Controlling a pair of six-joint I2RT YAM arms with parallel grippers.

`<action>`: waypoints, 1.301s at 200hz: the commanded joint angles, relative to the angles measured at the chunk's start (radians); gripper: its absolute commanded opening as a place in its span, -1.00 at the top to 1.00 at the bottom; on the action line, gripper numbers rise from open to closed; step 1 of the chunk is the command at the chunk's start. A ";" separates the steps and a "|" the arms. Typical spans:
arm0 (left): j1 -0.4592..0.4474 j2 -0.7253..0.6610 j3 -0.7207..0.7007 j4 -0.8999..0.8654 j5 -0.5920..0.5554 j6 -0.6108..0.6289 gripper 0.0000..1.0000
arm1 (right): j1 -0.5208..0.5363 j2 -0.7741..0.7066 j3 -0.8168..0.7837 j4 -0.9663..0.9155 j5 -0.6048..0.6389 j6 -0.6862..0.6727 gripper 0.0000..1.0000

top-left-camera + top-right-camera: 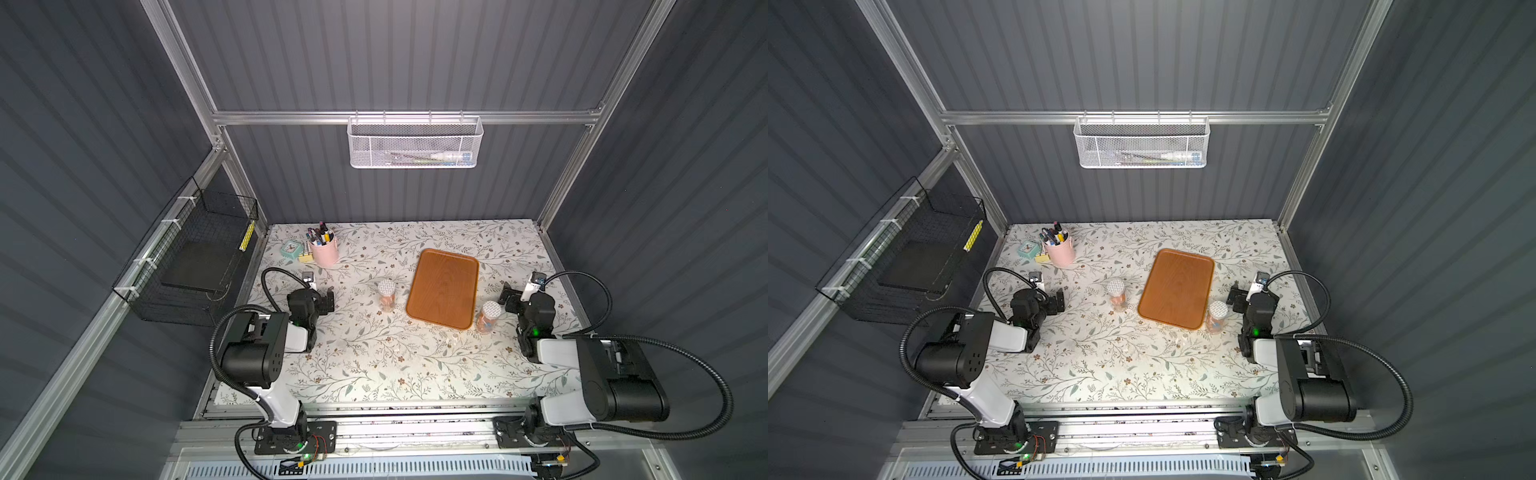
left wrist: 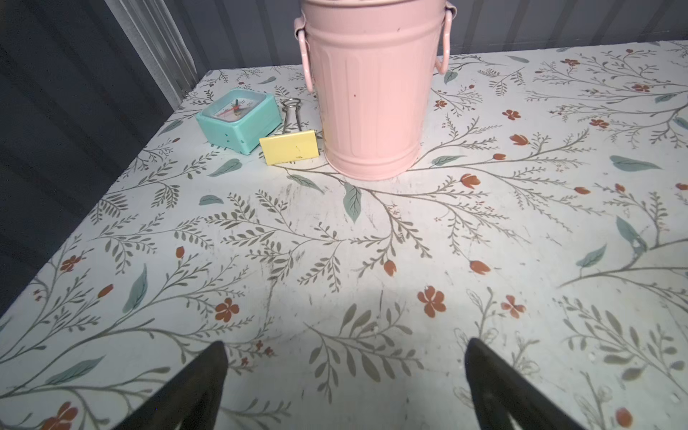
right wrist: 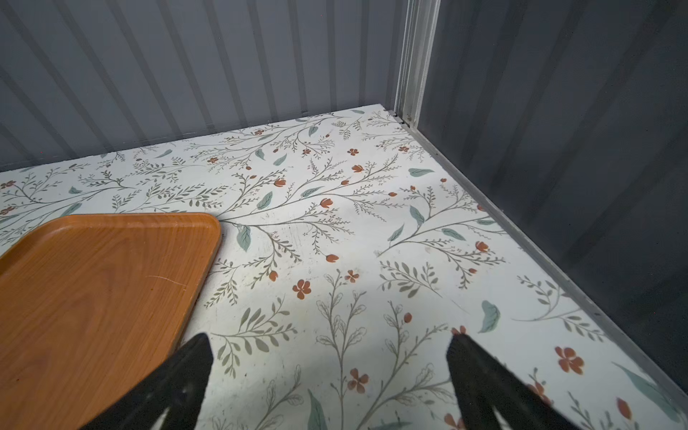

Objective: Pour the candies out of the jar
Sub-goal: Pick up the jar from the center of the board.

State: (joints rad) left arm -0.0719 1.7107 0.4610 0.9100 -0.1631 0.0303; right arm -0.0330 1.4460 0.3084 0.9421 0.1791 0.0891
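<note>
Two upright jars hold the candies (image 1: 387, 302): the left jar (image 1: 386, 296) stands just beside the wooden tray (image 1: 442, 266), the right jar (image 1: 487, 318) at its near corner, close by the right gripper (image 1: 508, 296). That and the left gripper (image 1: 329, 298) hang spread wide, empty. Nothing's begun, I'd say; next comes gripping a jar and getting its white lid (image 1: 491, 309) off.
</note>
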 commanded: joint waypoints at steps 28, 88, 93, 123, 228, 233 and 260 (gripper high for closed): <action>0.006 0.009 0.017 0.003 0.010 -0.006 -0.98 | -0.001 -0.004 0.009 0.014 -0.006 -0.005 -0.98; 0.006 0.010 0.019 -0.004 0.013 -0.008 -0.98 | -0.001 -0.003 0.012 0.012 -0.004 -0.005 -0.98; 0.006 0.012 0.019 -0.003 0.012 -0.007 -0.98 | -0.001 -0.003 0.012 0.011 -0.006 -0.005 -0.98; 0.006 0.011 0.021 -0.004 0.012 -0.008 -0.98 | -0.001 -0.003 0.012 0.009 -0.006 -0.005 -0.98; 0.006 -0.057 0.022 -0.050 -0.011 -0.006 -0.98 | 0.000 -0.066 0.036 -0.084 0.020 0.004 -0.98; 0.006 -0.081 0.027 -0.079 -0.013 -0.008 -0.98 | 0.003 -0.082 0.041 -0.098 0.028 -0.001 -0.98; -0.004 -0.179 0.040 -0.177 -0.063 -0.015 -0.98 | 0.008 -0.203 0.121 -0.326 0.077 0.017 -0.98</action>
State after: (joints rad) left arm -0.0719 1.6218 0.4633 0.8131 -0.1734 0.0299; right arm -0.0307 1.3354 0.3454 0.7937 0.2008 0.0898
